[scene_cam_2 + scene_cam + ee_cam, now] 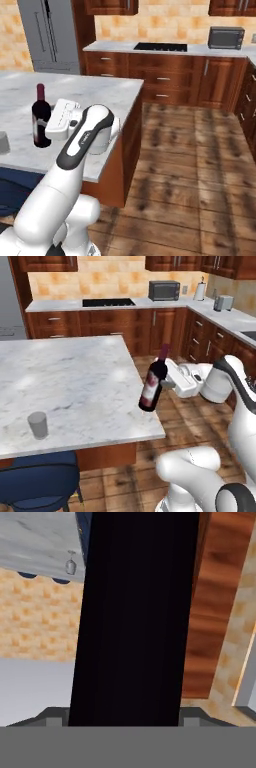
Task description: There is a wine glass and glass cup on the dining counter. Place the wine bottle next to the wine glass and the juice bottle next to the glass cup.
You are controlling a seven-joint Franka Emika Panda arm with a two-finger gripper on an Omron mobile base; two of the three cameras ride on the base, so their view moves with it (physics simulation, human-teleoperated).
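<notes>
The wine bottle [153, 386] sits right of centre in the left base view, tilted with its maroon-capped neck leaning to the upper right, at the right edge of the bench [75, 386]. In the right base view it stands at the left of the frame over the marbled top. The gripper [167, 384] has its fingers closed on the bottle's body from the right; in the hand view the dark glass runs up the middle of the frame between the two finger tips. The glass cup [38, 424] stands at the lower left of the left base view, on the bench and well apart from the bottle. A wine glass [71, 563] shows small in the upper left of the hand view. A blue chair [37, 481] sits below the bench's near edge.
</notes>
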